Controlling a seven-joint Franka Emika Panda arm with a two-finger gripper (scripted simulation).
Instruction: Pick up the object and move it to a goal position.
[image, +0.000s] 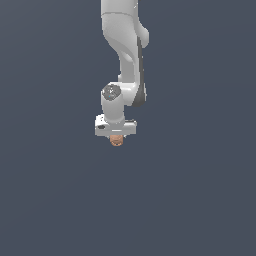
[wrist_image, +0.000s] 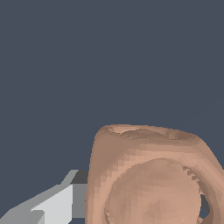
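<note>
Tan-orange object (image: 117, 140) sits directly under the white gripper (image: 116, 136) with only its lower end showing in the exterior view, one grey-white finger (wrist_image: 57, 203) touching its side; grip closure can't be confirmed.

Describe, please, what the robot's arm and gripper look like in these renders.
The arm is smooth white with rounded segments and a dark strip down one side. A round grey cap marks the wrist joint. The gripper has a wide, blocky white body with a small dark patch at one end. In the wrist view, one finger shows as angular, in white and grey. No cables show.
</note>
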